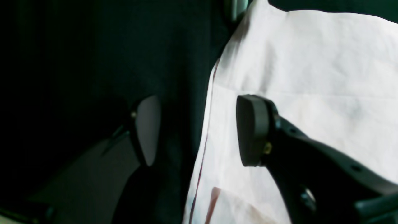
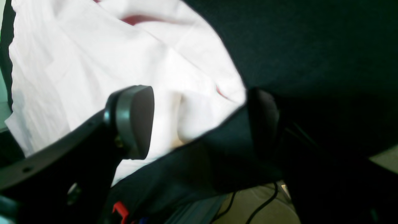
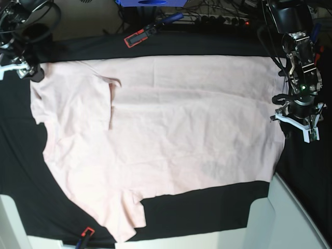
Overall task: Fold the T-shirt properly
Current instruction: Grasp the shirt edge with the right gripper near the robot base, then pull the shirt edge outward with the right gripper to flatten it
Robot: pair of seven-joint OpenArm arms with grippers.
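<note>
The pale pink T-shirt (image 3: 171, 140) lies spread out, plain side up, on the large black cloth (image 3: 207, 207), with its hem toward the right. My left gripper (image 3: 298, 130) hovers at the hem edge. In the left wrist view the left gripper (image 1: 200, 130) is open, one finger over the T-shirt (image 1: 311, 77) and the other over black cloth, with the shirt's edge running between them. My right gripper (image 3: 23, 70) sits at the shirt's top-left corner. The right wrist view shows the right gripper (image 2: 199, 123) open, straddling the edge of the T-shirt (image 2: 93, 68). Neither grips fabric.
A red-and-black tool (image 3: 137, 37) and a blue box (image 3: 150, 2) lie beyond the cloth's far edge, among cables. White table surface (image 3: 270, 218) shows at the bottom right. A small red item (image 3: 86, 232) sits at the near edge.
</note>
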